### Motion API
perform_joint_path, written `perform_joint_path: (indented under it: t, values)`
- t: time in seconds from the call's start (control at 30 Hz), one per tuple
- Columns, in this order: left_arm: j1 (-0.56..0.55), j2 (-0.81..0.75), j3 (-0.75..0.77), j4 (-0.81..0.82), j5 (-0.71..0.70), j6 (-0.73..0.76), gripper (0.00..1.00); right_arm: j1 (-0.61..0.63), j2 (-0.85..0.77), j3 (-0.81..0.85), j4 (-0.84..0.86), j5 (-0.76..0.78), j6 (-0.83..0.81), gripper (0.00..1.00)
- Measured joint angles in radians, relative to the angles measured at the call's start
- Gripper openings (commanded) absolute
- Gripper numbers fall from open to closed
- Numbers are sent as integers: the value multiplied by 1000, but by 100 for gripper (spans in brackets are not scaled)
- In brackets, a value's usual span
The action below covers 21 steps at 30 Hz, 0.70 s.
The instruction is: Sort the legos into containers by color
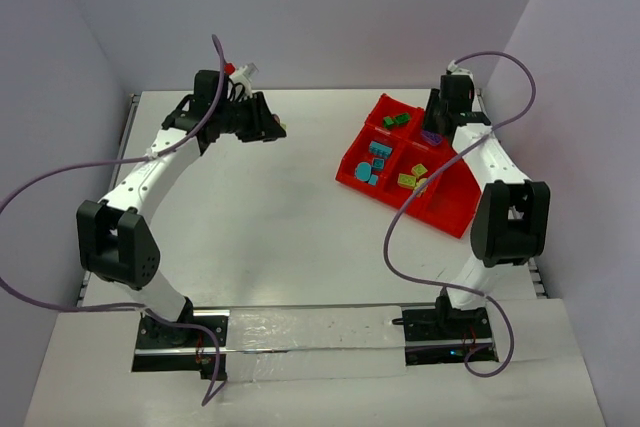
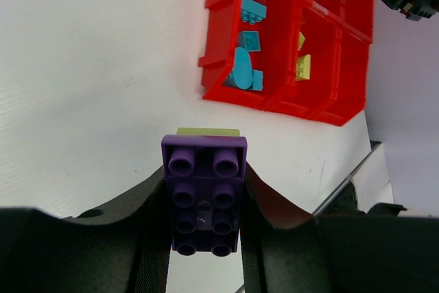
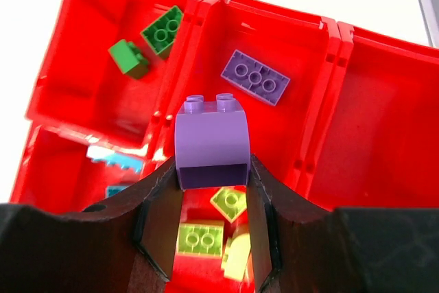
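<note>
Left gripper (image 2: 206, 180): we see it closed narrow on a dark purple studded plastic brick (image 2: 204, 204) with a yellow-green piece (image 2: 208, 131) stuck on its far side, held above the white surface (image 1: 290, 237).
Held brick's long axis: it runs crosswise to the way the left gripper points.
Way to the tray: the bright red divided plastic tray (image 1: 455, 209) lies ahead and to the right of the left gripper, well apart from it.
Tray contents: green bricks (image 3: 162, 30) in the far corner, teal bricks (image 2: 243, 73) beside them, a flat purple brick (image 3: 255, 77) in the next compartment, yellow-green bricks (image 3: 199, 238) nearer.
Right gripper (image 3: 211, 169): it is clamped on a pale purple arched plastic brick (image 3: 211, 138) and hangs over the tray.
Deciding relation: the flat purple brick's compartment lies just beyond this gripper's tip, and the yellow-green bricks sit beneath it. We judge a short reach forward is needed before release.
Nearer arm: the right one, by far.
</note>
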Motion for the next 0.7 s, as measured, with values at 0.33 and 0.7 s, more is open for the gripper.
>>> perform_joint_path:
  t: [0.33,0.7]
  values:
    - [0,104,98,-65,-49,5,0,-15,195,162,2,22,3,49]
    - [0,111,181,-92,-64,9,0,-21,271,215,-37,36,30,62]
